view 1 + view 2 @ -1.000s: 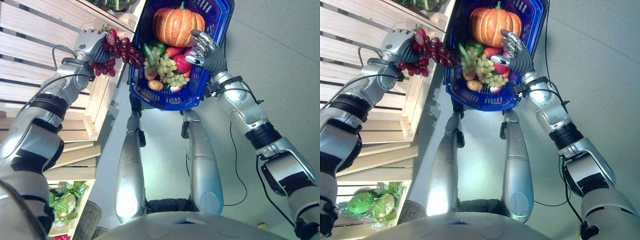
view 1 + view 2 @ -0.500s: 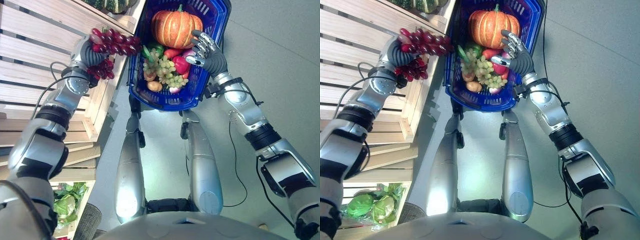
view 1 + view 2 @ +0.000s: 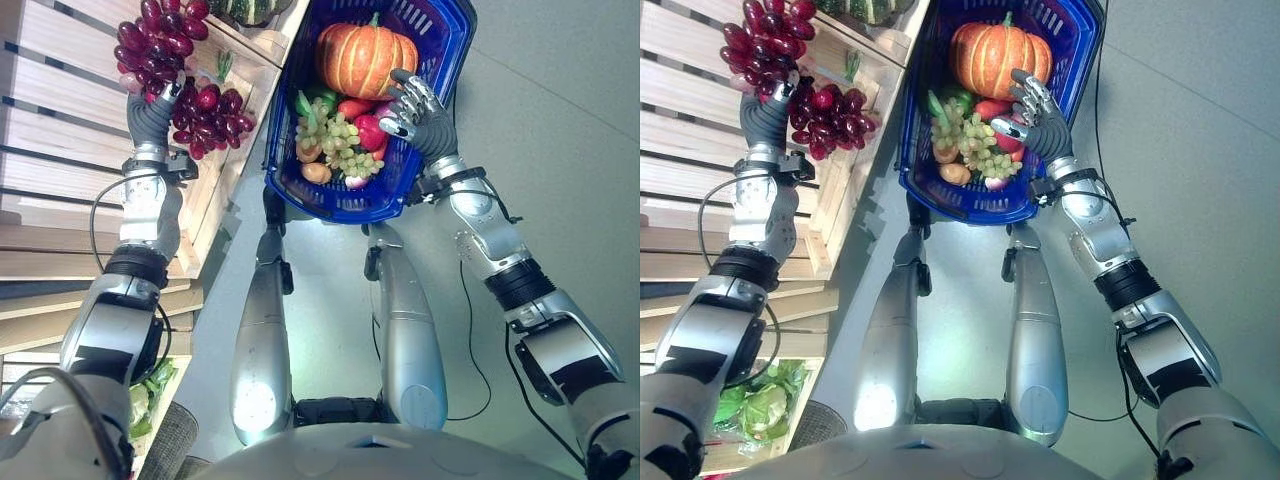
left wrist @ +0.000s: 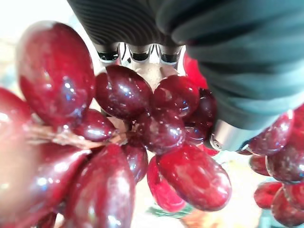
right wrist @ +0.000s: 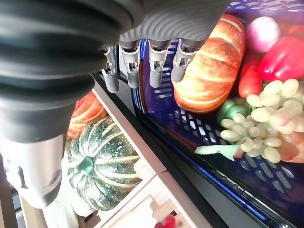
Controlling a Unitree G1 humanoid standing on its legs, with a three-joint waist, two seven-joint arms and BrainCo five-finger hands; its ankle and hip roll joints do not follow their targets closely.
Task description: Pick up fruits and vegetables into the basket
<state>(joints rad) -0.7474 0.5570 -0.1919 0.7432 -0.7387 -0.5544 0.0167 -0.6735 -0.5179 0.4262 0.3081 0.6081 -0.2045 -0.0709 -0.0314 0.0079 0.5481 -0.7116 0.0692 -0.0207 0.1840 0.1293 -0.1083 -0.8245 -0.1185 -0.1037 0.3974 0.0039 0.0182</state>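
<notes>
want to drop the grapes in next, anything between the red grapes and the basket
Nothing visible stands in the way. The left hand holds the red grapes up over the wooden crate, beside the blue basket, whose open top lies alongside.

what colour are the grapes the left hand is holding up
Dark red: the grapes in the left hand, clearest in the left wrist view.

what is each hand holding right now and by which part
The left hand is curled round the middle of the bunch of dark red grapes. The right hand holds nothing, open over the blue plastic basket.
</notes>
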